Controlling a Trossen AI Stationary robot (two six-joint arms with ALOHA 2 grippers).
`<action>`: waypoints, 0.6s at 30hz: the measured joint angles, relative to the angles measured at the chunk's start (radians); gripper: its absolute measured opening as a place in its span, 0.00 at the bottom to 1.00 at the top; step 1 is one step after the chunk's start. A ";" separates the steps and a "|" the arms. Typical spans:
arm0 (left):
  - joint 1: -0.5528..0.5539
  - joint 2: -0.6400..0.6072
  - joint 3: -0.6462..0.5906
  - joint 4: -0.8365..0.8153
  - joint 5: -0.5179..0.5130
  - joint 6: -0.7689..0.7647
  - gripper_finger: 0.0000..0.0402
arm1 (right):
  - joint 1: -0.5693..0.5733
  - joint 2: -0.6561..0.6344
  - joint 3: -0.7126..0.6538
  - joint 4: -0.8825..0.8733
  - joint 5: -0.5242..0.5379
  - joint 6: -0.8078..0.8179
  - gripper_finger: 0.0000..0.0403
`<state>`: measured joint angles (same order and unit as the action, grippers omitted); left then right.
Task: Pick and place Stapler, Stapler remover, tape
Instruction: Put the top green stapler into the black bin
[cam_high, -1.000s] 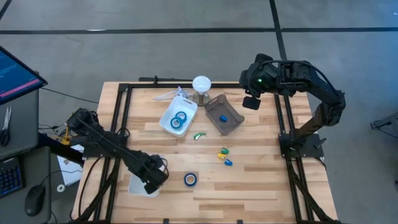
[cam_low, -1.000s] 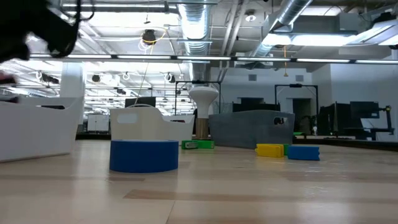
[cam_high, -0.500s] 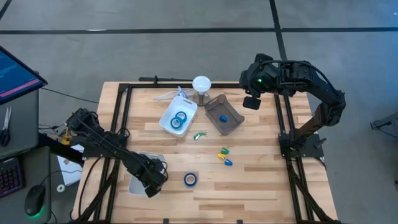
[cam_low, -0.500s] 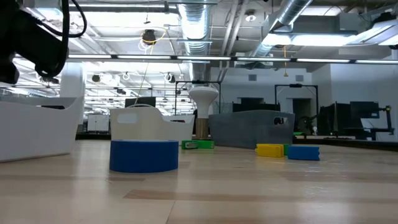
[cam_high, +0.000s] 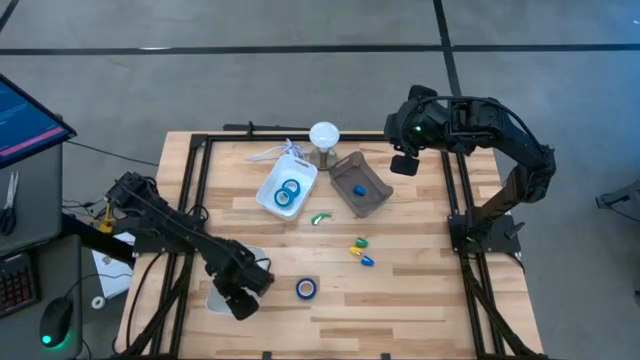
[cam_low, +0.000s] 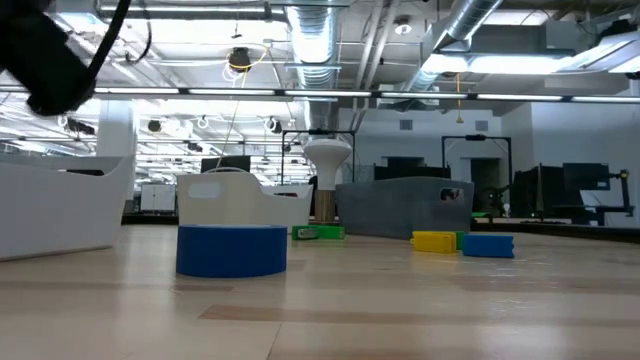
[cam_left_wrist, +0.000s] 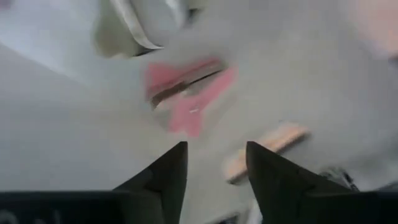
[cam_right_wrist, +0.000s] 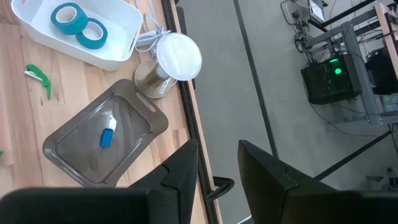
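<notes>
Left claw (cam_high: 243, 300): hangs at the desk's (cam_high: 420, 290) 7 o'clock, over the 3 o'clock side of a white bin (cam_high: 216, 298); fingers (cam_left_wrist: 165, 177) apart, nothing between them. Past those fingers in the left wrist view: a blurred pink item (cam_left_wrist: 186, 87) on the bin's pale floor, and next to it a pale orange strip (cam_left_wrist: 264, 146), too blurred to name. Loose tape (cam_high: 306, 289): lies flat on the wood near 6 o'clock, just off the left claw at its 3 o'clock, apart from it; looms as a blue ring (cam_low: 231, 250) in the low view. Two more rolls (cam_high: 288, 192): sit side by side in a white tray (cam_high: 270, 200) toward 11 o'clock from the desk's middle. White lamp (cam_high: 323, 134): stands at the tray's 1 o'clock, at the far edge. Grey tray (cam_high: 375, 200): sits at the white tray's 3 o'clock, with a small blue piece (cam_high: 359, 189) inside. Green piece (cam_high: 320, 217): lies on the wood just at the white tray's 5 o'clock. Small green, yellow and blue bits (cam_high: 360, 251): cluster near the desk's middle. Right claw (cam_high: 404, 165): waits high at 1 o'clock, past the grey tray; fingers (cam_right_wrist: 180, 168) apart and holding nothing.
</notes>
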<state>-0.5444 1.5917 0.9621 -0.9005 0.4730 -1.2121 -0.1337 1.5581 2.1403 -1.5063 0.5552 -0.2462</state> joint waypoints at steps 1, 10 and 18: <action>0.003 -0.010 0.011 0.003 -0.001 0.000 0.36 | 0.000 0.000 0.000 0.000 0.000 0.000 0.27; 0.017 -0.194 0.111 0.001 -0.224 -0.030 0.18 | 0.003 -0.021 0.001 -0.001 0.000 -0.026 0.27; 0.042 -0.255 0.172 -0.001 -0.439 0.010 0.01 | 0.002 -0.055 0.001 -0.006 -0.007 -0.014 0.27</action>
<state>-0.5028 1.3371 1.1339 -0.9010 0.0338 -1.2017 -0.1314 1.5035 2.1410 -1.5120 0.5480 -0.2604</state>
